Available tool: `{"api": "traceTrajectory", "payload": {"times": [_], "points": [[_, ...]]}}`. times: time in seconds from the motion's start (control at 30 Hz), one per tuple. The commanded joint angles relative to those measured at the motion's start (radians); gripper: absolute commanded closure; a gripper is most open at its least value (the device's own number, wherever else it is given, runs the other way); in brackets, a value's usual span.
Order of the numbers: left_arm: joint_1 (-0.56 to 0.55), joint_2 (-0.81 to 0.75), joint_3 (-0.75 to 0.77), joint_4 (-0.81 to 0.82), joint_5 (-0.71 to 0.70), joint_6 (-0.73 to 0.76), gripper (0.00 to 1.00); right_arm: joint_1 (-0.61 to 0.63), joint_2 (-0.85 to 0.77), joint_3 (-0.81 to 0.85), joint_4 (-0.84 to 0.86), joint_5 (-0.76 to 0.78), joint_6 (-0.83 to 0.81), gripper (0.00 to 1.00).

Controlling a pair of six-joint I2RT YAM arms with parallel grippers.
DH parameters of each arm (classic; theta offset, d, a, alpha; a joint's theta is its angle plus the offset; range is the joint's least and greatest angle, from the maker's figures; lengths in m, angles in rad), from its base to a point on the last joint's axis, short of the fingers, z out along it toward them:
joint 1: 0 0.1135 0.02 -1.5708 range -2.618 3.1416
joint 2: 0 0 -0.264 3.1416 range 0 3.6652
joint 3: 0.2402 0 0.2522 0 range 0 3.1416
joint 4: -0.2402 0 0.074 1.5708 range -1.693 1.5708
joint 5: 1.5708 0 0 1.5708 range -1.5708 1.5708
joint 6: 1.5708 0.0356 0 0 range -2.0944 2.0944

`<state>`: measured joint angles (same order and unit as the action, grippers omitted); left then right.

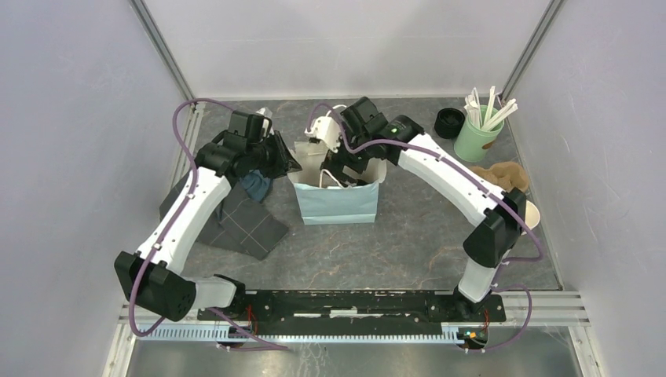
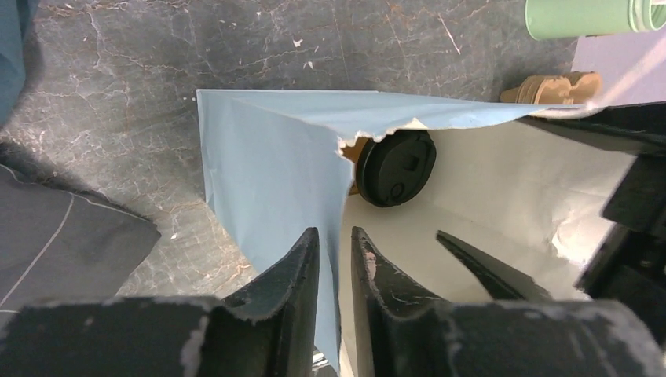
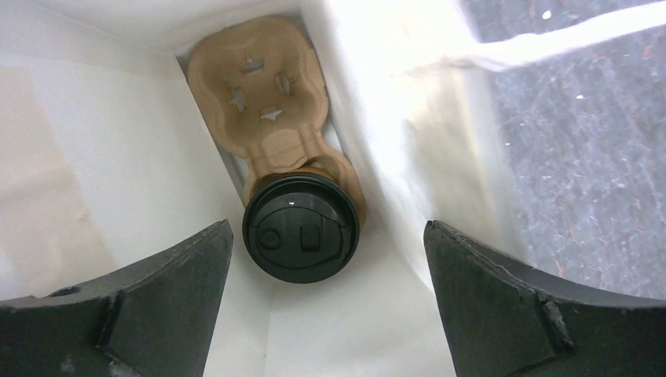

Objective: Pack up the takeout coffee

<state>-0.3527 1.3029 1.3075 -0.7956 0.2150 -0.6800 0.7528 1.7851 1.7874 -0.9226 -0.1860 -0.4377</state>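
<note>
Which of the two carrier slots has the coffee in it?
The slot lower in the right wrist view holds the takeout coffee, black lid up; the other slot of the cup carrier is empty.

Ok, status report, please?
Right gripper open above black-lidded brown paper cup. Cup in brown pulp carrier inside blue paper bag. Left gripper ajar astride bag wall.

The left arm [image 1: 184,212] reaches forward and inward, and the left gripper [image 2: 334,236] shows only a narrow gap between its fingers. The right arm [image 1: 448,169] arches inward with its wrist bent down, the right gripper [image 3: 328,228] spread wide.
</note>
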Motion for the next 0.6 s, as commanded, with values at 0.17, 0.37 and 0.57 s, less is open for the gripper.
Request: {"api": "traceTrajectory", "payload": {"times": [0.17, 0.37, 0.57], "points": [[0.008, -0.020, 0.144, -0.075, -0.019, 0.117, 0.35, 0.006, -0.223, 0.101, 0.105, 0.025, 0.092, 0.02], [0.010, -0.054, 0.195, -0.083, -0.071, 0.154, 0.11, 0.006, -0.397, -0.016, 0.363, 0.335, 0.310, 0.02], [0.009, -0.129, 0.197, -0.067, -0.148, 0.196, 0.06, -0.004, -0.506, -0.186, 0.506, 0.999, 0.234, 0.02]]}}
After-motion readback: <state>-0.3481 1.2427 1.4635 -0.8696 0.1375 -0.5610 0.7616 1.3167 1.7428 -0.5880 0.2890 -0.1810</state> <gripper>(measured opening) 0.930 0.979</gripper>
